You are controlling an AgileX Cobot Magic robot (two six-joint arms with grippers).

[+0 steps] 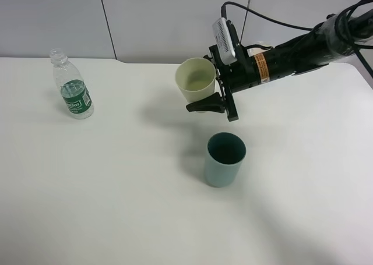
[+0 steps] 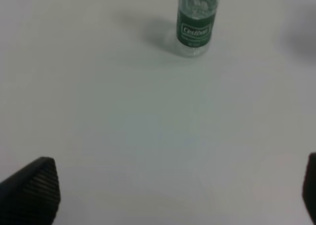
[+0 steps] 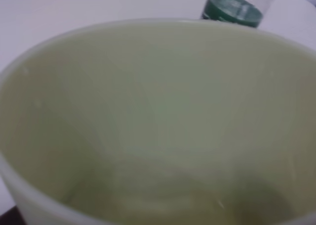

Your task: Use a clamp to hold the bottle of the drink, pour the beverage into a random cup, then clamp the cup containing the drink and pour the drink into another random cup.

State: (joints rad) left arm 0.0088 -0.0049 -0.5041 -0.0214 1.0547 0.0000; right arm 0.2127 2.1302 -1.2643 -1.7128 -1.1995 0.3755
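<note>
**Right claw pinching the pale cup; left claw spread and holding nothing**

From my left wrist camera I see the left claw (image 2: 170, 193) spread wide, its two ribbed fingertips (image 2: 32, 190) at opposite edges of the view and only bare tabletop (image 2: 123, 126) between them. The bottle (image 2: 196, 22) stands upright well ahead of it, untouched. In the high view that clear bottle (image 1: 73, 90), with its green label, sits far to the left on the tabletop (image 1: 116, 207); I cannot tell how much liquid is in it.

Further right, the right claw (image 1: 211, 85) is pinched shut on the thin wall of the pale cup (image 1: 196, 78) and holds it off the tabletop, tipped with its mouth toward the bottle's side. My right wrist camera looks straight into this cup (image 3: 158, 126); the picture is too blurred to tell whether any drink lies at the bottom.

The teal cup (image 1: 224, 160) stands upright near the held cup, not touching it, its inside too dark to read.
</note>
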